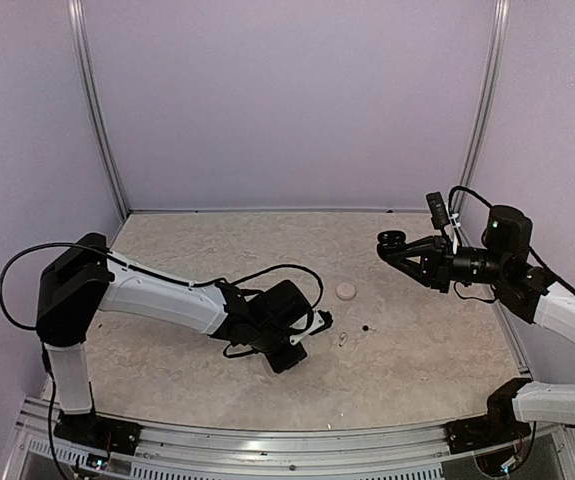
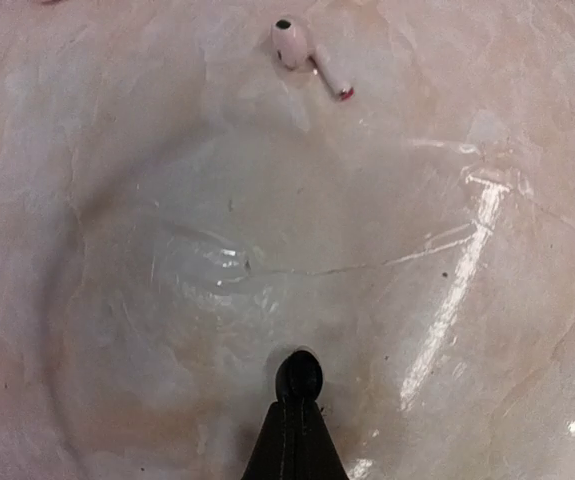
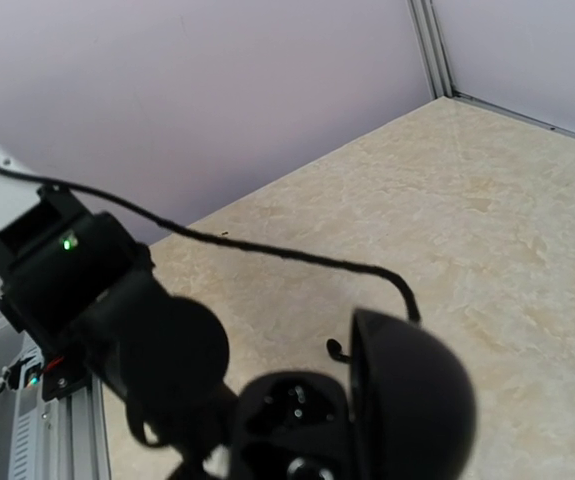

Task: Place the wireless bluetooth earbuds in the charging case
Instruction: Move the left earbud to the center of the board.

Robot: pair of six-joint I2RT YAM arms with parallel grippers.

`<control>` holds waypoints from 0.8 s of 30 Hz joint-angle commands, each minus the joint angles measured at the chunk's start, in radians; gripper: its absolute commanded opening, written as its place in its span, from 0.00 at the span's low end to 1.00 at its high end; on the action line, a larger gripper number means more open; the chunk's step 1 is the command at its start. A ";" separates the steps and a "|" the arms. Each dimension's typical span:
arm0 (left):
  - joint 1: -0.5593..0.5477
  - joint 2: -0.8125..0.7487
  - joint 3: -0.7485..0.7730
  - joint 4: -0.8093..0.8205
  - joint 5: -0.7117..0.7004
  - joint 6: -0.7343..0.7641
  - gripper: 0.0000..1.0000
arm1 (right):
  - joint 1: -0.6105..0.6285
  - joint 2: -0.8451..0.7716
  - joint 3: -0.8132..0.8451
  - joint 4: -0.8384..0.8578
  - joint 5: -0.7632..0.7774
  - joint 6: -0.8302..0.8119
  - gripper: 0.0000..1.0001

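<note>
Raised over the table's right side, my right gripper [image 1: 404, 248] is shut on the black charging case [image 1: 393, 240]. In the right wrist view the case [image 3: 302, 415] has its domed lid [image 3: 412, 400] swung open, showing the sockets. My left gripper [image 1: 313, 324] is low over the table's middle. Its fingers [image 2: 295, 440] are shut on a small rounded black earbud [image 2: 299, 375] at their tip, right at the table. A pale earbud [image 2: 307, 55] with a short stem lies loose ahead of it [image 1: 342, 340]. Another black earbud [image 1: 367, 328] lies a little further right [image 3: 337, 350].
A pale round puck [image 1: 347, 290] sits on the table behind the earbuds. The left arm's black cable [image 1: 277, 270] loops above its wrist. Purple walls with metal corner posts close in the marbled table [image 1: 417, 360] at the back and sides.
</note>
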 commanded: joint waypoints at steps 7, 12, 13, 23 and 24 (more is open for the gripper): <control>0.064 -0.133 -0.151 -0.236 -0.043 -0.004 0.11 | -0.014 0.008 -0.005 0.035 -0.033 0.014 0.00; 0.067 -0.167 -0.095 -0.287 -0.067 -0.020 0.32 | -0.014 0.017 -0.001 0.031 -0.035 0.008 0.00; 0.062 -0.166 -0.078 -0.301 -0.071 -0.023 0.34 | -0.014 0.019 0.001 0.030 -0.035 0.007 0.00; 0.027 -0.097 0.086 -0.399 -0.062 -0.054 0.39 | -0.014 0.022 0.017 -0.016 -0.011 -0.012 0.00; 0.027 -0.080 0.102 -0.409 -0.059 -0.053 0.39 | -0.013 0.022 0.019 -0.019 -0.008 -0.013 0.00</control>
